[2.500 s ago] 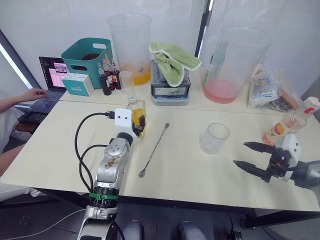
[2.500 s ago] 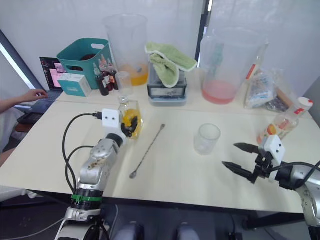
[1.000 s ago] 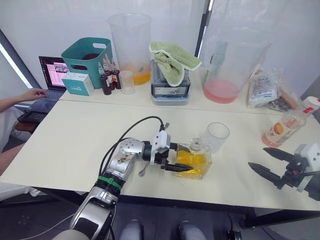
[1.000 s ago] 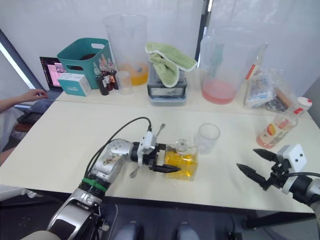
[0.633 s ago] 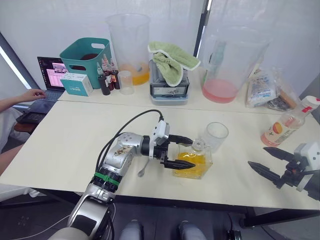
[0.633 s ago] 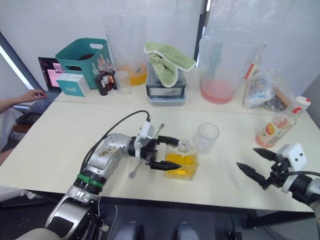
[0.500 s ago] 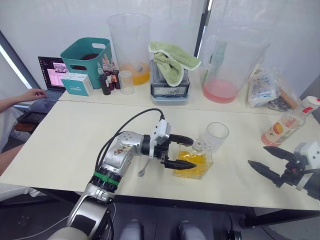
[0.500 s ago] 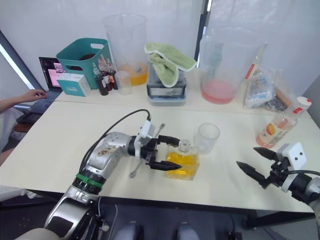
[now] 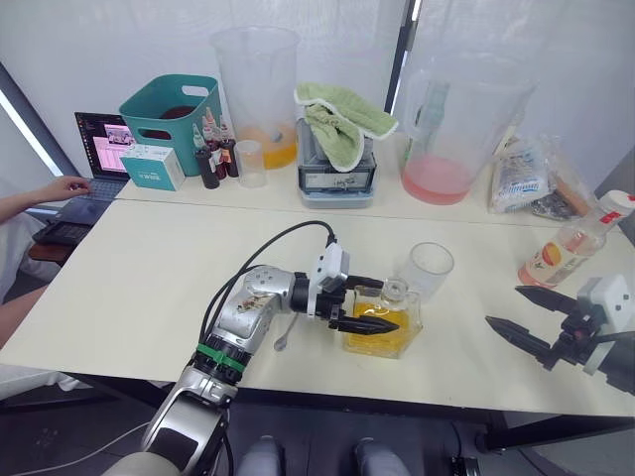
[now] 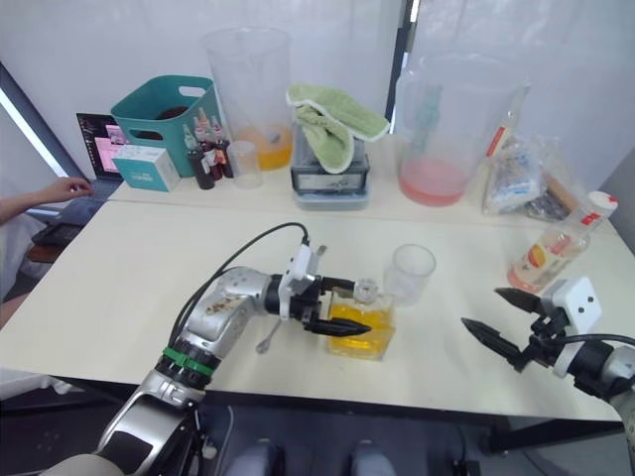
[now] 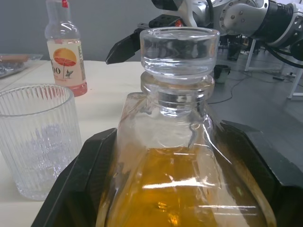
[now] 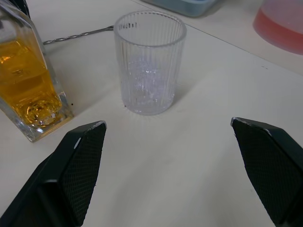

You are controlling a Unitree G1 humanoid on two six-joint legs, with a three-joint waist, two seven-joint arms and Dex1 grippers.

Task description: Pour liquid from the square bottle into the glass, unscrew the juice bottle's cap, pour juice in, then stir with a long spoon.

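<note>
two left gripper [image 9: 369, 305] fingers clamp square bottle [image 9: 385, 319] beside glass [image 9: 424, 271].

long spoon [image 9: 288, 332] mostly hidden behind left arm; square bottle [image 11: 187, 189] base cut off by frame edge in left wrist view.

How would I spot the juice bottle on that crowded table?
Look to the table's right edge, beyond the right gripper. The juice bottle stands there alone: slim, clear, pale pink-orange liquid, fruit label, white cap, unlike the squat amber square bottle.
</note>
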